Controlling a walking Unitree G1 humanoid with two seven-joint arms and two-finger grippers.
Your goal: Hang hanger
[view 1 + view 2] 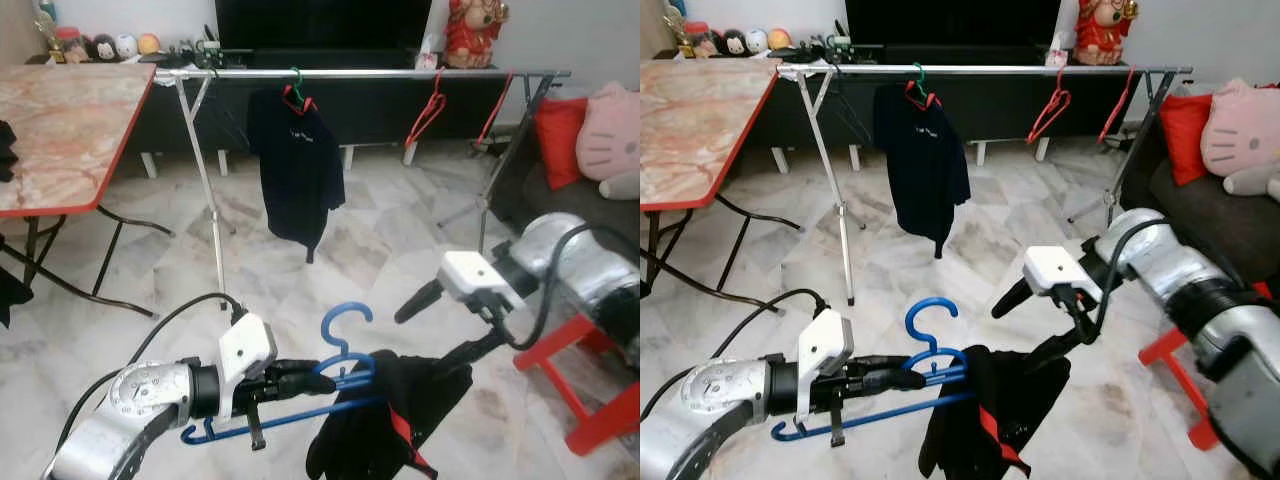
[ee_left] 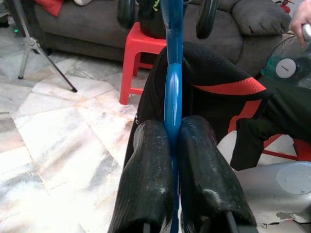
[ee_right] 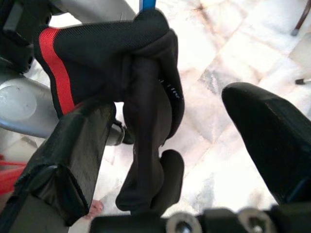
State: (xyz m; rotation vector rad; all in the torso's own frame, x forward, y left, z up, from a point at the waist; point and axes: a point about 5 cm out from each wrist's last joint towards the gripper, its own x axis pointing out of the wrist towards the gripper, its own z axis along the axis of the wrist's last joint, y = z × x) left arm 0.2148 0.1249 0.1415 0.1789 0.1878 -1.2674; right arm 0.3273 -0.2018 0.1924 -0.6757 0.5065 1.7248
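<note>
My left gripper (image 1: pixel 322 379) is shut on the neck of a blue hanger (image 1: pixel 345 345), low in front of me, with the hook pointing up. In the left wrist view both fingers (image 2: pixel 146 179) press the blue hanger (image 2: pixel 172 87) between them. A black garment with red trim (image 1: pixel 385 420) is draped over the hanger's right half. My right gripper (image 1: pixel 438 335) is open around that cloth; in the right wrist view the garment (image 3: pixel 146 97) hangs between its spread fingers (image 3: pixel 73 160). Ahead stands a metal clothes rail (image 1: pixel 360 73).
On the rail hang a black shirt (image 1: pixel 295 165) and two empty red hangers (image 1: pixel 428 110). A marble table with a red edge (image 1: pixel 60 130) is at the left. A red stool (image 1: pixel 590 370) and a sofa with cushions (image 1: pixel 560 140) are at the right.
</note>
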